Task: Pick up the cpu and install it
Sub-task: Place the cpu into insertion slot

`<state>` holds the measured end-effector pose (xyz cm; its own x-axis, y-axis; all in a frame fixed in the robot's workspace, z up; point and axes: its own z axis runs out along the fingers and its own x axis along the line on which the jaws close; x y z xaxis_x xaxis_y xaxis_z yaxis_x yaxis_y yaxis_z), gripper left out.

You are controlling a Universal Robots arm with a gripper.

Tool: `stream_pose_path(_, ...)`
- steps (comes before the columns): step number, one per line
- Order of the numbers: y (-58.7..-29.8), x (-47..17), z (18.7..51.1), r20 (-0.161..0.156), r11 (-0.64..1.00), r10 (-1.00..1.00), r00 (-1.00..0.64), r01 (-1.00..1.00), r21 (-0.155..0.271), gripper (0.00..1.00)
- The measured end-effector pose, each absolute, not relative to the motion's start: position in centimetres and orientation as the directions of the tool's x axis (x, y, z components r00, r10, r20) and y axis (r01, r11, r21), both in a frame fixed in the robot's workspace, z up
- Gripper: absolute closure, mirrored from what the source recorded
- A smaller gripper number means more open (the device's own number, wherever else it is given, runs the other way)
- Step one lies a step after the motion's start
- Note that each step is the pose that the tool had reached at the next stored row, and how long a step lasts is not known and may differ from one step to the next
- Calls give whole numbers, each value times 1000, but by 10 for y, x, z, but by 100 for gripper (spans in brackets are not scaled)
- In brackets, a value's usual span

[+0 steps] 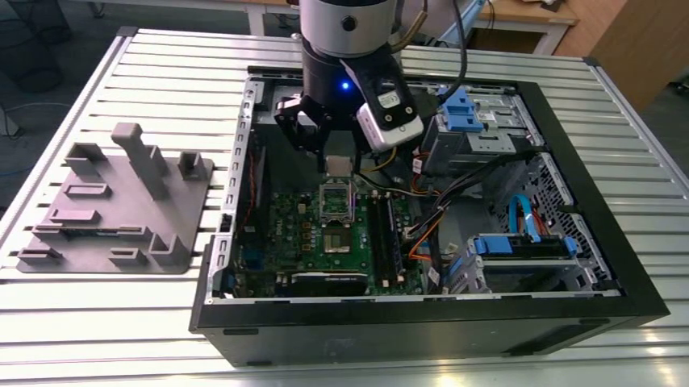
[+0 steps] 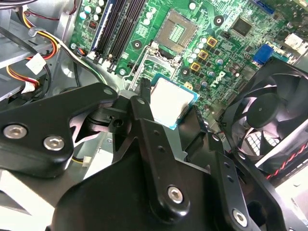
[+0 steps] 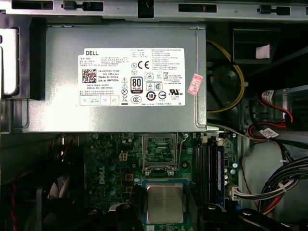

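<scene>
1. Holding the cpu (image 2: pixel 173 98) by two of its edges, pinched tight in the gripper (image 1: pixel 336 153).
2. Hanging in the air inside the computer case (image 1: pixel 603 266), over the green board, close to the socket (image 2: pixel 179 30) but not touching it and not in it.
3. Looks like the middle step: picked up already, not yet set into the socket.
4. Seen in the second wrist view: socket bare, with nothing sitting in it.
5. Calls for, at a guess:
   - keeping the cpu flat
   - turning it to match the socket
   - lining it up right above the socket
   - going slow and soft, with no hard push
6. Well apart from the socket, outside the case: a grey tray (image 1: pixel 119 201). Near the socket: a black fan (image 2: pixel 260 115) and a big silver power box (image 3: pixel 120 77).
7. Hard to tell:
   - how high above the socket the cpu hangs
   - any corner mark on the cpu, too small to see
   - the spots of grip on the cpu's edges, hidden behind black gripper arms in the second wrist view
   - the gripper in the first wrist view, cut off at the picture edge
</scene>
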<state>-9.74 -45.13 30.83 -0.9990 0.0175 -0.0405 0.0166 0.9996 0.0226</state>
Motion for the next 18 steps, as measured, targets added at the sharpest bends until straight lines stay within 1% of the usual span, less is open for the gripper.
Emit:
stream_pose_path(10,-453,-97,303,-40,1000,17,-999,17,23,53)
stream_pose_path(18,-463,-98,295,-40,1000,18,-999,17,23,53)
